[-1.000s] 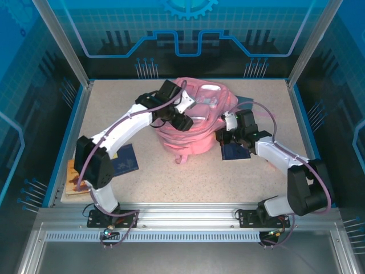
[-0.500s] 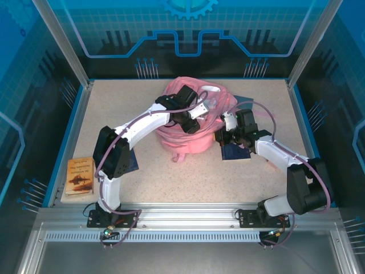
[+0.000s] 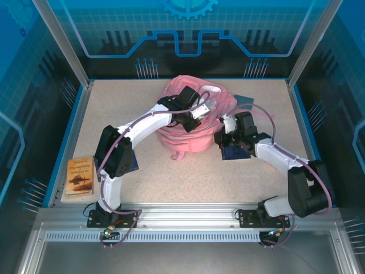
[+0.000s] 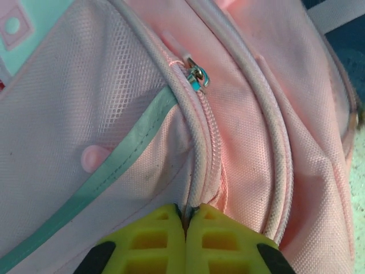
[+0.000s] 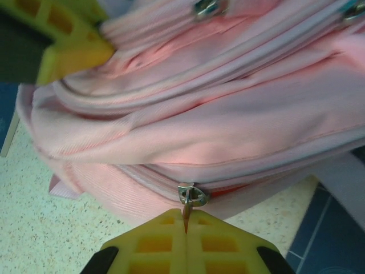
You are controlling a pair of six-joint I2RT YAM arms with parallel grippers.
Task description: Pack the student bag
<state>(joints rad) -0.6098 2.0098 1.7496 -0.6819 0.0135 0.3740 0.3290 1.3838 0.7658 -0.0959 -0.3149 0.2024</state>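
Once spread, left end effector (image 4: 186, 212) clenched

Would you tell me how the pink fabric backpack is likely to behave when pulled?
Probably floppy: the pink fabric backpack sags in creased folds, so it would likely stretch and bunch before sliding. Its coarse woven cloth looks grippy, hardly slippery or fragile.

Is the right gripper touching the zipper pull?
Touching. In the right wrist view the right gripper is shut on the zipper pull of the student bag.
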